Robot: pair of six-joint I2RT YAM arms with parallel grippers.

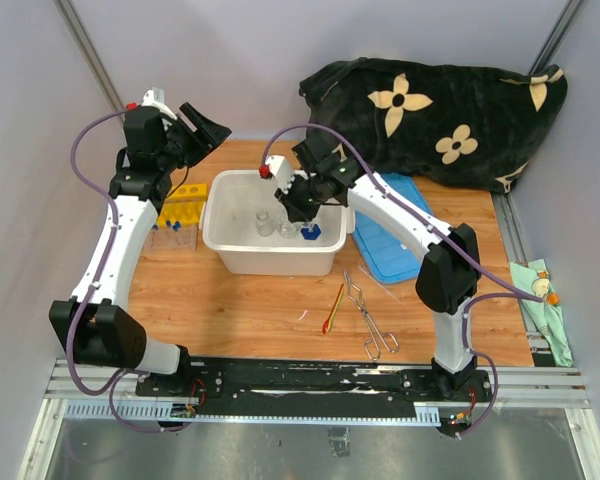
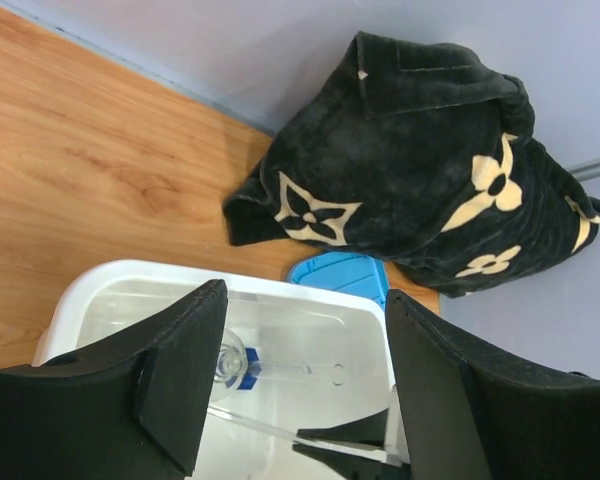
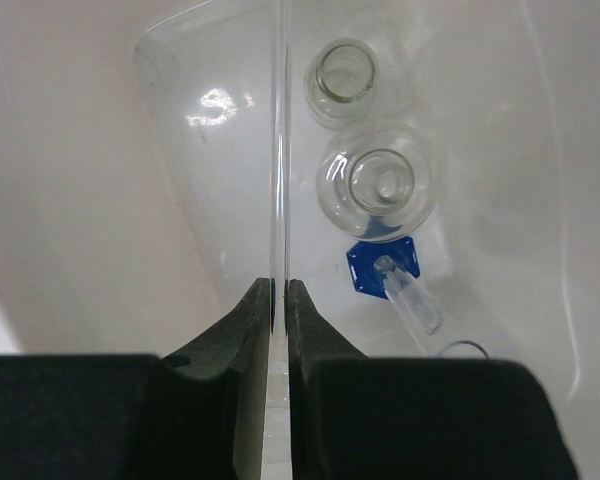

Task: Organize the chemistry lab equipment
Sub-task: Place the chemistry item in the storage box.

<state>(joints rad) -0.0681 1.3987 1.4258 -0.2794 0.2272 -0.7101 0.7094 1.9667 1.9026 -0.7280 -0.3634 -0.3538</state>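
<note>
Right gripper (image 3: 278,292) pinches a thin clear glass rod (image 3: 278,150) in the white plastic tub (image 1: 214,205); tilt it and we risk a snap (or clipping the round glass flask (image 3: 378,192) close by). Left gripper (image 2: 302,310) jaws wide.

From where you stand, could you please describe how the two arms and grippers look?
The left arm and right arm have white links, black joint housings and loose purple cables, with a red knob near each wrist. The left gripper and right gripper have broad black wedge-shaped fingers.
</note>
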